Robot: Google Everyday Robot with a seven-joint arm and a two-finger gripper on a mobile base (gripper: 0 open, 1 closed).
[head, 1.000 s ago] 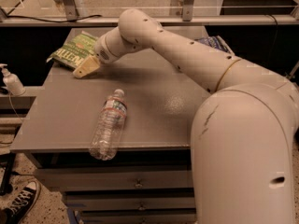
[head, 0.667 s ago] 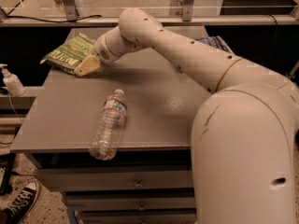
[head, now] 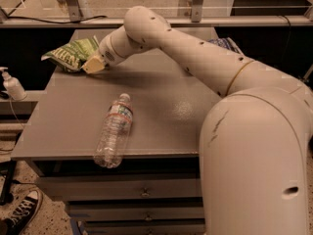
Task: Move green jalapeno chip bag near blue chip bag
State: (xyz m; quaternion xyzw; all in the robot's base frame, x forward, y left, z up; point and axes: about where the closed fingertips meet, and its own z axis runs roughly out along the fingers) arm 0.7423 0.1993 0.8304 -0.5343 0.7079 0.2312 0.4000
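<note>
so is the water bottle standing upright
No, the water bottle lies on its side on the table, with the gripper back by the green jalapeno chip bag.

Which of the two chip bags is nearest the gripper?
The green jalapeno chip bag, far left; the gripper is right at it. The blue chip bag lies far right, behind the arm.

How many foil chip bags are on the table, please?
2: light green foil bag far-left, at the gripper; dark blue foil bag far-right, mostly hidden behind the arm.
</note>
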